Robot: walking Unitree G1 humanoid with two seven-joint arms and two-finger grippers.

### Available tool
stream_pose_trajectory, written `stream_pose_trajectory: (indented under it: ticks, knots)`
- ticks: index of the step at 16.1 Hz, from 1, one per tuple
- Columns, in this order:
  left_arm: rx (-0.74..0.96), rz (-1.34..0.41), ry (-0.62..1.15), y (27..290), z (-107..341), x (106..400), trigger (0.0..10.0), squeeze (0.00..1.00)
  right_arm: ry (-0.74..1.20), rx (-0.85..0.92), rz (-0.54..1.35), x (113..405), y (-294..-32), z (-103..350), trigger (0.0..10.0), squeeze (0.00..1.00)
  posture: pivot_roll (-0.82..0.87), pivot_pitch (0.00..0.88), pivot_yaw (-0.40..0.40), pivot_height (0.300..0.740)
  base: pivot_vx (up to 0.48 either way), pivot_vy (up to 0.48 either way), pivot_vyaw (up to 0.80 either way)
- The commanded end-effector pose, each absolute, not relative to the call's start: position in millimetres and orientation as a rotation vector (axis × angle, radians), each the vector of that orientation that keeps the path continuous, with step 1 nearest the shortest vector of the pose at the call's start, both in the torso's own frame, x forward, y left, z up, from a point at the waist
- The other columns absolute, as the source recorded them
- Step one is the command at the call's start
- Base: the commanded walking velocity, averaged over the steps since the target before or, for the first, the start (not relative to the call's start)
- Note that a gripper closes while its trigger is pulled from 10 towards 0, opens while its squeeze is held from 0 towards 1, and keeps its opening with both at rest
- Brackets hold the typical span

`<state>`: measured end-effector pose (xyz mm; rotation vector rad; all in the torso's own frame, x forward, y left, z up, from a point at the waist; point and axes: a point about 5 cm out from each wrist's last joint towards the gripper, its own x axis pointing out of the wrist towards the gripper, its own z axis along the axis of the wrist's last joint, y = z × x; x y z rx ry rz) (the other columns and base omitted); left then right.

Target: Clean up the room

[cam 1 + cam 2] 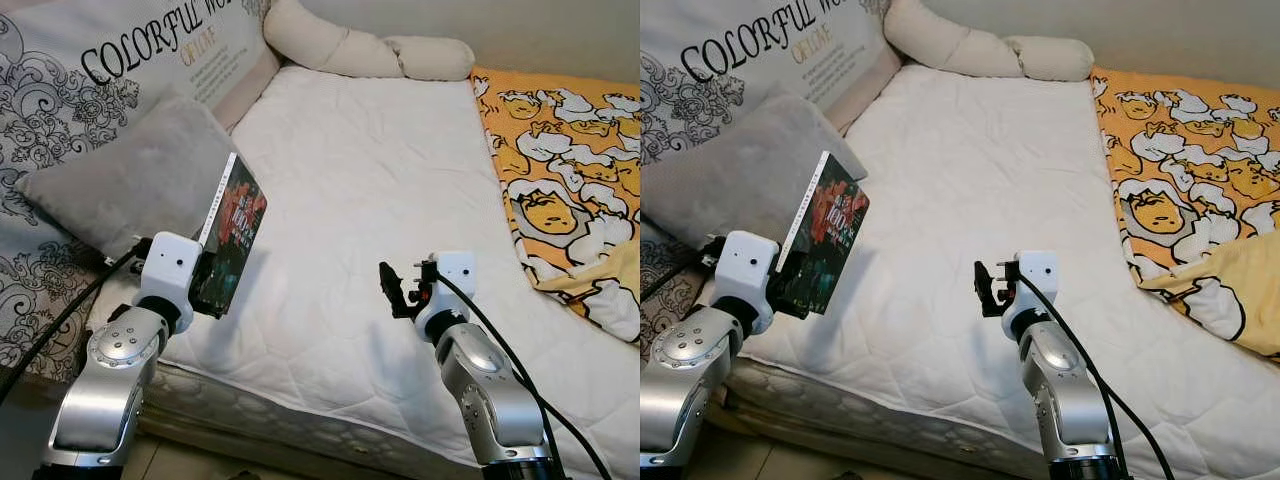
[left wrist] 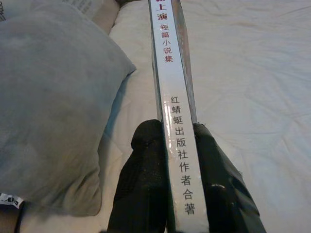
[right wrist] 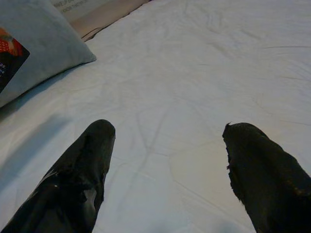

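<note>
A book (image 1: 232,235) with a dark red-and-black cover and a white spine (image 2: 177,121) stands tilted in the air above the near left corner of the white bed (image 1: 370,200). My left gripper (image 1: 205,285) is shut on its lower end, one black finger (image 2: 141,184) on each side of the spine. My right gripper (image 1: 396,288) hovers open over the bed's near edge, its fingers (image 3: 82,170) spread wide with bare mattress between them.
A grey pillow (image 1: 130,180) lies just left of the book. A printed cushion (image 1: 120,60) leans behind it. A long beige bolster (image 1: 350,45) lies along the head of the bed. An orange patterned blanket (image 1: 570,170) covers the right side.
</note>
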<state>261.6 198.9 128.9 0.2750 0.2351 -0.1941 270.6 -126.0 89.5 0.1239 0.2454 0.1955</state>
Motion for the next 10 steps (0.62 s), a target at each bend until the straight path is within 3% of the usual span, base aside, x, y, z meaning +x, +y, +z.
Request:
stream_pose_trajectory:
  ticks: [1, 3, 9, 10]
  knots:
    - [0.285, -0.198, 0.179, 197.4, 139.9, 262.8, 10.0, 0.00, 0.248, 0.129, 0.194, 270.8, -126.1, 88.5, 10.0, 0.00, 0.05, 0.000, 0.003, 0.740, 0.000, 0.000, 0.00]
    - [0.283, -0.197, 0.180, 198.1, 140.3, 263.0, 10.0, 0.00, 0.269, 0.155, 0.189, 270.7, -125.6, 86.7, 10.0, 0.00, 0.04, 0.000, 0.008, 0.740, 0.000, 0.122, 0.00]
    - [0.284, -0.198, 0.178, 197.7, 141.0, 264.1, 10.0, 0.00, 0.267, 0.159, 0.180, 272.4, -127.1, 87.2, 10.0, 0.00, 0.04, 0.000, 0.004, 0.740, 0.000, 0.258, -0.75]
    - [0.285, -0.197, 0.177, 198.0, 141.2, 264.0, 10.0, 0.00, 0.263, 0.155, 0.181, 272.4, -127.0, 87.8, 10.0, 0.00, 0.04, 0.000, 0.004, 0.740, 0.000, 0.266, 0.00]
